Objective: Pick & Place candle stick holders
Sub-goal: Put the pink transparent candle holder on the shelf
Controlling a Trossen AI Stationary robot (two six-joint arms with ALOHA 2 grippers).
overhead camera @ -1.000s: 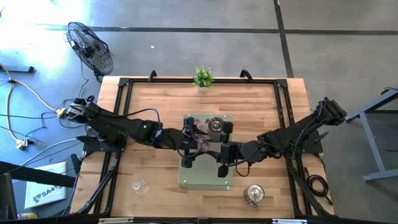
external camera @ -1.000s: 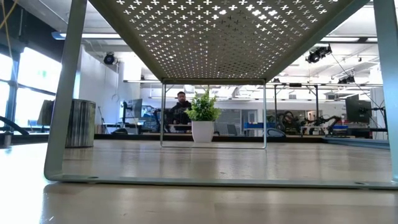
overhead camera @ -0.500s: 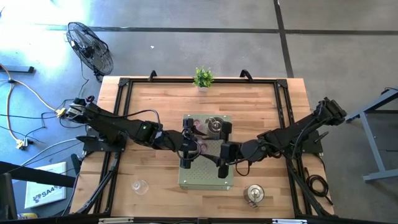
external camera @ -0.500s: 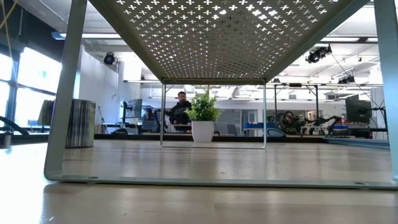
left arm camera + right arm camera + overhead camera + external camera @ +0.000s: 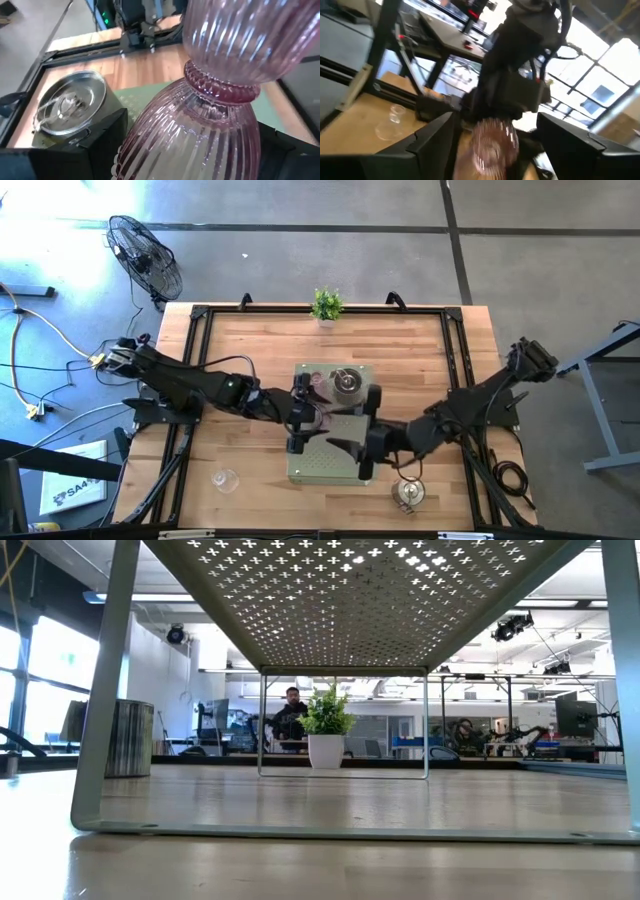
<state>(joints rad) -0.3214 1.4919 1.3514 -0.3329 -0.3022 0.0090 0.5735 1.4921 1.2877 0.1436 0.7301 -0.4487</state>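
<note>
My left gripper (image 5: 300, 416) is shut on a pink ribbed glass candle stick holder (image 5: 317, 415) over the green perforated stand (image 5: 330, 462); the holder fills the left wrist view (image 5: 210, 115). My right gripper (image 5: 357, 440) is open and empty, a little to the right of and nearer than that holder, which shows ahead of it (image 5: 492, 142). A silvery holder (image 5: 347, 383) stands on the stand's far part. A clear glass holder (image 5: 225, 478) and a silvery one (image 5: 409, 492) stand on the table. My left gripper has the pink holder's one ribbed bulb (image 5: 145, 145) between its two fingers (image 5: 85, 145), below the beaded waist (image 5: 220, 87). The fingers come slanting down from the table's left. The holder sits tilted in the hold; whether it is clear of the stand does not show.
A small potted plant (image 5: 326, 305) stands at the table's far edge. The stand's legs and underside (image 5: 350, 600) fill the low view. A black frame (image 5: 195, 315) runs round the table. A person sits in the room beyond (image 5: 290, 715).
My right gripper has drawn back from the pink holder toward the table's near edge and a little to the right. My left gripper has stayed over the stand with the pink holder.
</note>
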